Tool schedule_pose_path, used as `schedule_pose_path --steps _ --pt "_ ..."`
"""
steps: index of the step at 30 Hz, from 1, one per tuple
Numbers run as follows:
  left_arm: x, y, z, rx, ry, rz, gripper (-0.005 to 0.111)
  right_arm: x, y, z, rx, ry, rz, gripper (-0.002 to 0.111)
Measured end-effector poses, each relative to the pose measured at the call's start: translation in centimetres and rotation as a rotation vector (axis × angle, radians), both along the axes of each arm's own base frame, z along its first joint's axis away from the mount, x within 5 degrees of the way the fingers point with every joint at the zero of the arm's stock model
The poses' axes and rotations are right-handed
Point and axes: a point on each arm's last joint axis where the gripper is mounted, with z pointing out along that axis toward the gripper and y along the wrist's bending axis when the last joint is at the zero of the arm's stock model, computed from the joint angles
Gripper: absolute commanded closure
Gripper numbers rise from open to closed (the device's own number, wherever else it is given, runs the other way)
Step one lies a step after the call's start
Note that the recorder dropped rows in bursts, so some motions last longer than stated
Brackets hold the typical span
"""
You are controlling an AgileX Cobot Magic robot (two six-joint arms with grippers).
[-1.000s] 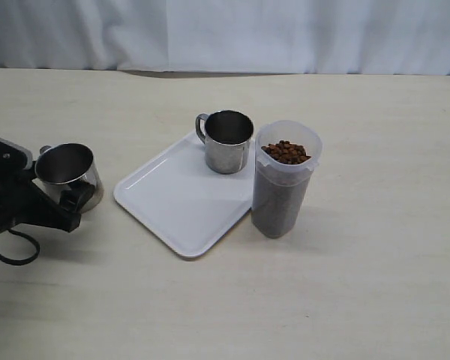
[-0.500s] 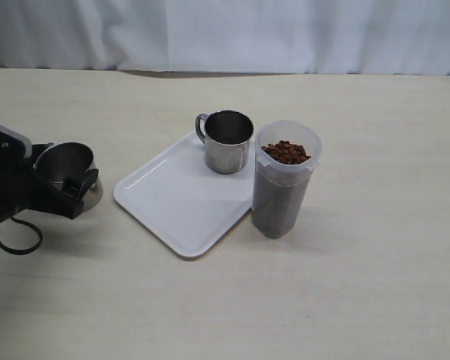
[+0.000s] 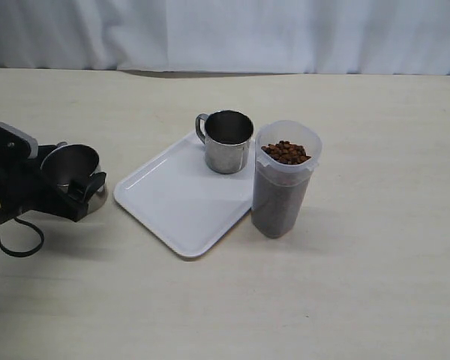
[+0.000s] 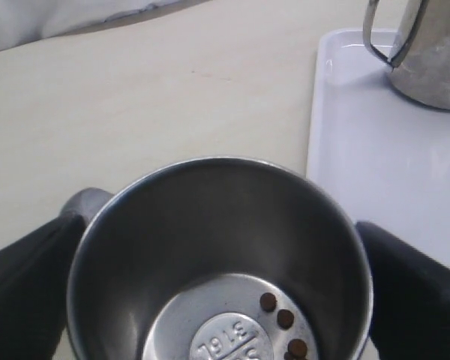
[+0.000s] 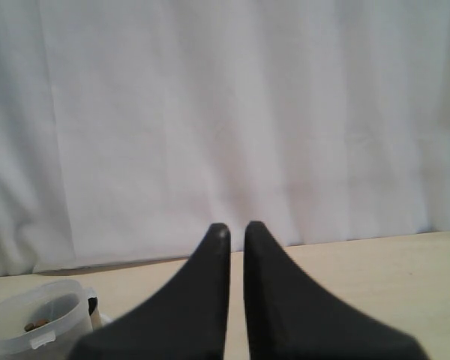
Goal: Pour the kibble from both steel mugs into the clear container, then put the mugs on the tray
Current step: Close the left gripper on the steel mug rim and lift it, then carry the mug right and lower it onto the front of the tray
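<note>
L gripper clamped on steel mug, just left of tray, not on it. Base stamp reads "316L"; a few kibble bits lie beside it. 2nd mug upright on tray's far corner. Container at tray's right edge, kibble nearly to rim. R gripper: fingers almost touching, holding nothing.

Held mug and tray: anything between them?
No. Exterior view shows only bare tabletop between the held mug and the tray.
</note>
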Motion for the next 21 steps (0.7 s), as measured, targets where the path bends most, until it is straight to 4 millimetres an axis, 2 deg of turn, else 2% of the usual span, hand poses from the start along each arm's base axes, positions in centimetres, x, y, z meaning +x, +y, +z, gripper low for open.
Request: schedule_pose_path --steps 3,5,6,7,8,9,13,16,21 --pt "0.0 0.0 0.0 0.000 0.000 0.000 0.041 0.0 0.0 0.0 0.000 0.000 0.000 0.103" --pt "0.0 0.0 0.0 0.004 -0.002 -0.002 0.056 0.0 0.0 0.0 0.000 0.000 0.000 0.103" --pt "0.0 0.0 0.0 0.005 -0.004 -0.006 0.074 0.0 0.0 0.0 0.000 0.000 0.000 0.103" --pt "0.0 0.0 0.0 0.005 -0.004 -0.006 0.084 0.0 0.0 0.0 0.000 0.000 0.000 0.103" --pt "0.0 0.0 0.0 0.005 -0.004 -0.006 0.099 0.0 0.0 0.0 0.000 0.000 0.000 0.103" --pt "0.0 0.0 0.0 0.007 -0.005 -0.007 0.106 0.0 0.0 0.0 0.000 0.000 0.000 0.103" --pt "0.0 0.0 0.1 0.048 -0.021 -0.030 0.107 0.0 0.0 0.0 0.000 0.000 0.000 0.103" --pt "-0.1 0.2 1.3 0.090 -0.019 -0.024 0.107 0.0 0.0 0.0 0.000 0.000 0.000 0.103" --pt "-0.7 0.1 5.7 0.041 -0.067 -0.018 0.107 0.0 0.0 0.0 0.000 0.000 0.000 0.103"
